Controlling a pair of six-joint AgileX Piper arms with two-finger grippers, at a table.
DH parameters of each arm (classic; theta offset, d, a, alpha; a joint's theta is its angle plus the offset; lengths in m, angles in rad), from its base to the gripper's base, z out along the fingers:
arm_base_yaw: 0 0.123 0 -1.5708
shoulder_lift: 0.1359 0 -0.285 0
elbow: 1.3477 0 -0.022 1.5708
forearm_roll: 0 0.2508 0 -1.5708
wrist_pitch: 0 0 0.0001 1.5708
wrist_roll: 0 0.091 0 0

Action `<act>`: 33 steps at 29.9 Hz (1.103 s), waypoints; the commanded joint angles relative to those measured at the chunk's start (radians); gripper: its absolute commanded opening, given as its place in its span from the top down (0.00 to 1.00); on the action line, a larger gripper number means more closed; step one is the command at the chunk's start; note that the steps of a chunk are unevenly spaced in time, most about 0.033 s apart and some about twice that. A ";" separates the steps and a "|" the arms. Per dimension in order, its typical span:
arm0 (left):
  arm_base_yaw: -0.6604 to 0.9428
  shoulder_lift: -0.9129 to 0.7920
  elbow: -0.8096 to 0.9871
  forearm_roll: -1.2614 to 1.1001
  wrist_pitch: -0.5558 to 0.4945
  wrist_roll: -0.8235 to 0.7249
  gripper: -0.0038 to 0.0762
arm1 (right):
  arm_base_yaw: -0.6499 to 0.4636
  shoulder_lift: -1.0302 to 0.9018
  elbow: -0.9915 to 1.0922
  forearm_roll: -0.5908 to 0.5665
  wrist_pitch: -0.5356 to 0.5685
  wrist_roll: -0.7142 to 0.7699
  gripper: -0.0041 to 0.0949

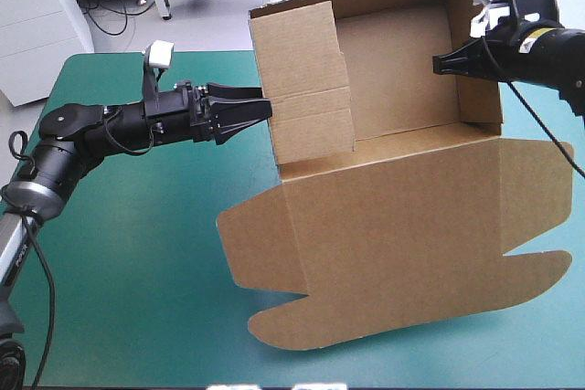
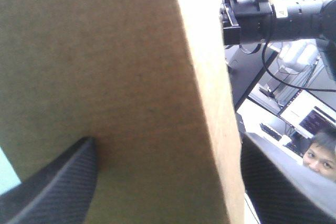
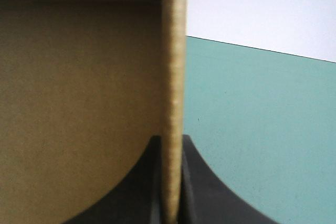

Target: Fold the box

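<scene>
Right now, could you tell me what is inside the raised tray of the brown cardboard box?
Only bare board in the brown cardboard box; the right hand's black finger reaches in, pinching the right wall. The folded left wall hides the corner behind it.

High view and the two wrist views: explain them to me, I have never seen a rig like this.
This is a robot with two arms at a teal-green table. The high view looks down from above; each wrist view looks along one arm's hand. Between the hands is a brown box, a cut board sheet: its walls are raised into an open tray, its lid flat. The right hand pinches the tray's right wall. The left hand is open, its fingers astride the left wall.
</scene>
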 commanded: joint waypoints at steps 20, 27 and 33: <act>-0.157 0.018 -0.488 0.846 -0.217 -0.735 0.28 | 0.081 -0.004 -0.026 -0.050 -0.167 0.097 0.97; -0.287 0.102 -0.617 1.175 -0.214 -0.992 0.29 | 0.081 -0.002 -0.026 -0.050 -0.179 0.105 0.97; -0.340 0.145 -0.692 1.334 -0.211 -1.134 0.32 | 0.081 -0.002 -0.026 -0.061 -0.184 0.129 0.97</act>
